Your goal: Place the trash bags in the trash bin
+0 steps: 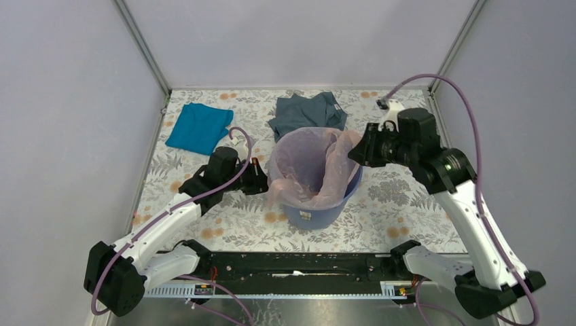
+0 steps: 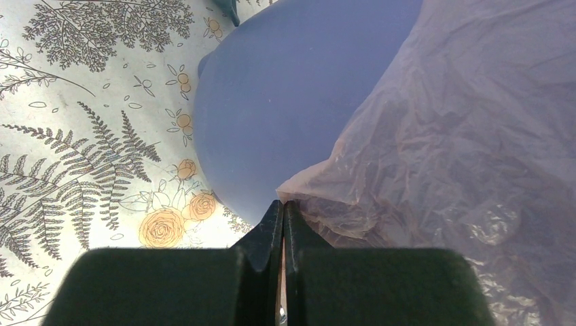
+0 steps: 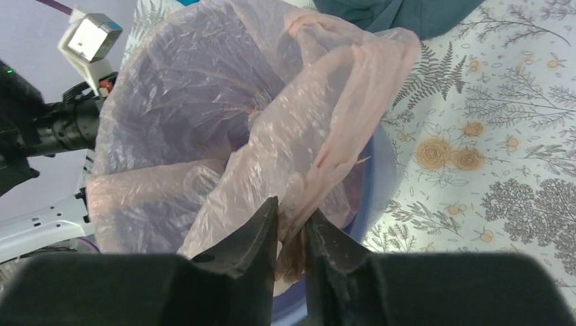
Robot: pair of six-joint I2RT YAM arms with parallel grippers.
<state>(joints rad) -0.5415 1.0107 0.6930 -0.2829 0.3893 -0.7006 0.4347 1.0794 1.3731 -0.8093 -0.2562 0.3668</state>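
Note:
The trash bin (image 1: 319, 210) is a blue-violet bucket in the middle of the floral table. The pale pink trash bag (image 1: 309, 159) is draped into and over its mouth, hanging down the left side. My left gripper (image 1: 261, 175) sits low at the bin's left side, shut on the bag's lower corner. In the left wrist view its fingertips (image 2: 282, 202) pinch that corner of the trash bag (image 2: 462, 136) against the bin's wall (image 2: 285, 102). My right gripper (image 1: 353, 153) is at the right rim. Its narrow jaws (image 3: 291, 207) hold bunched film of the trash bag (image 3: 204, 102) above the bin's rim (image 3: 380, 176).
A teal cloth (image 1: 198, 127) lies at the back left of the table. A grey-blue garment (image 1: 307, 112) lies just behind the bin, its edge also in the right wrist view (image 3: 401, 13). Grey walls close in the table on three sides.

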